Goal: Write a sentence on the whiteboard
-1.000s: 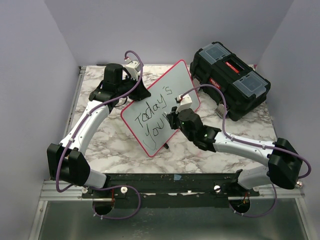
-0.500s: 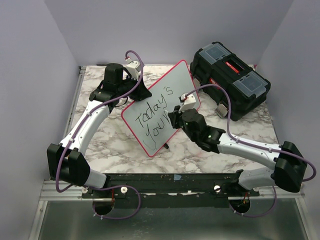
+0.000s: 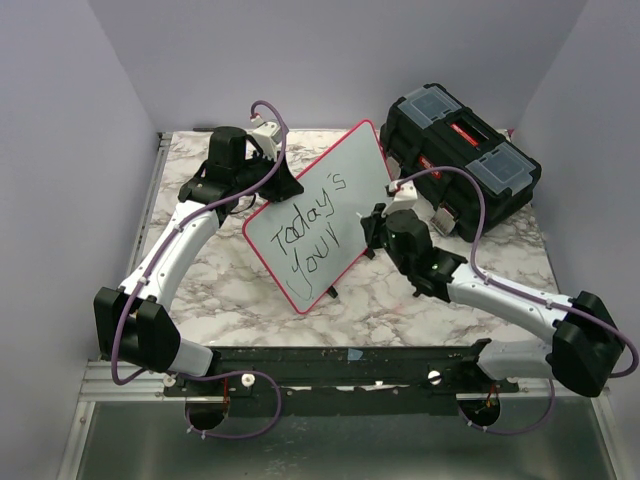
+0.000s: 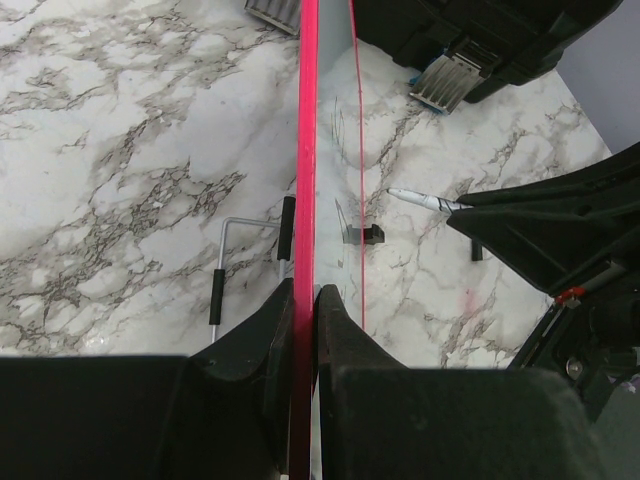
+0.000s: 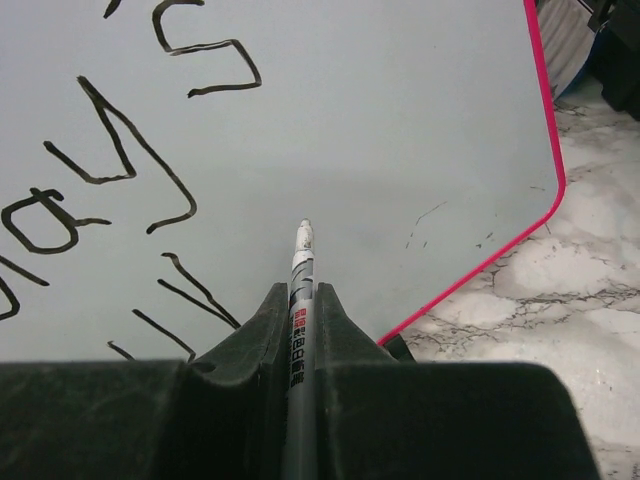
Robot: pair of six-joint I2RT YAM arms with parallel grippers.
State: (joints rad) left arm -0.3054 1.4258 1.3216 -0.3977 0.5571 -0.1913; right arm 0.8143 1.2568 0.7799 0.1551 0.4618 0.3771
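The whiteboard (image 3: pixel 335 200) with its red-pink rim stands tilted on edge in the middle of the table. My left gripper (image 3: pixel 268 178) is shut on its far left rim, which shows edge-on in the left wrist view (image 4: pixel 306 150) between my fingers (image 4: pixel 304 300). The sentence (image 3: pixel 310 235) reads "Today's" over "Your" in black. My right gripper (image 3: pixel 370 228) is shut on a grey marker (image 5: pixel 300 290). Its tip points at the blank board (image 5: pixel 400 120) just right of the lettering (image 5: pixel 120 170). I cannot tell if the tip touches.
A black toolbox (image 3: pixel 462 160) with grey latches stands at the back right, close behind the board and my right arm. A thin metal wire stand (image 4: pixel 222 270) and a small black piece (image 4: pixel 366 235) lie on the marble table (image 3: pixel 200 290). Lilac walls enclose three sides.
My right gripper has moved right along the board with the marker. The second line has grown from "You" to "Your". The left gripper and the board have not moved.
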